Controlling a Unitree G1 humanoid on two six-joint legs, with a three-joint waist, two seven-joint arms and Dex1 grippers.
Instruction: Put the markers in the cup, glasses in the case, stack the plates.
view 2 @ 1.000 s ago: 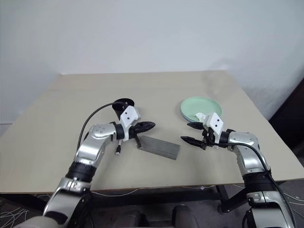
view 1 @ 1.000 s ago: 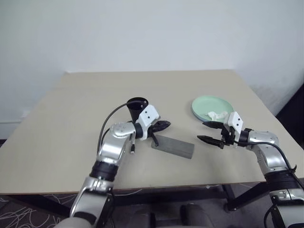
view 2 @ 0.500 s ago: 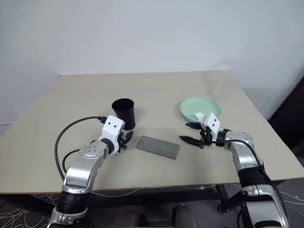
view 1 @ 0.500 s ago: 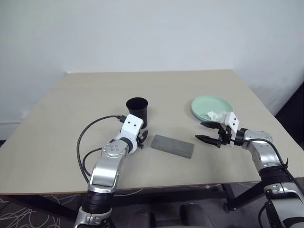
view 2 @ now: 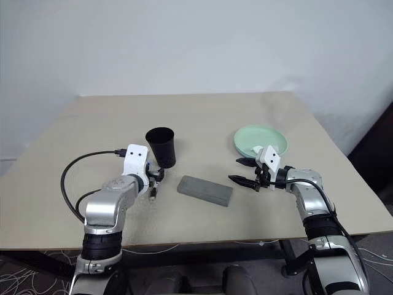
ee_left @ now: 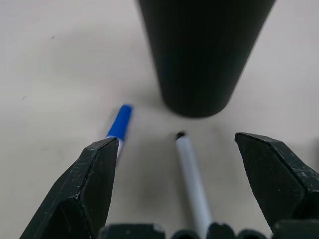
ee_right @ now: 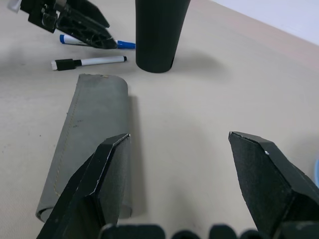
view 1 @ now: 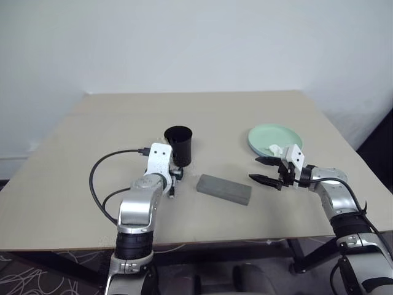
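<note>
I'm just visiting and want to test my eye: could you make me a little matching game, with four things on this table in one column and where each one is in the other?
Things:
1. cup
2. case
3. plates
4. markers

Places:
A. stacked at the table's right side, with a white crumpled tissue on top
B. lying flat on the table, just in front of the open left pincer
C. lying closed between the two pincers
D. standing upright just beyond the markers

Pairs: 1-D, 2-C, 3-A, 4-B
</note>
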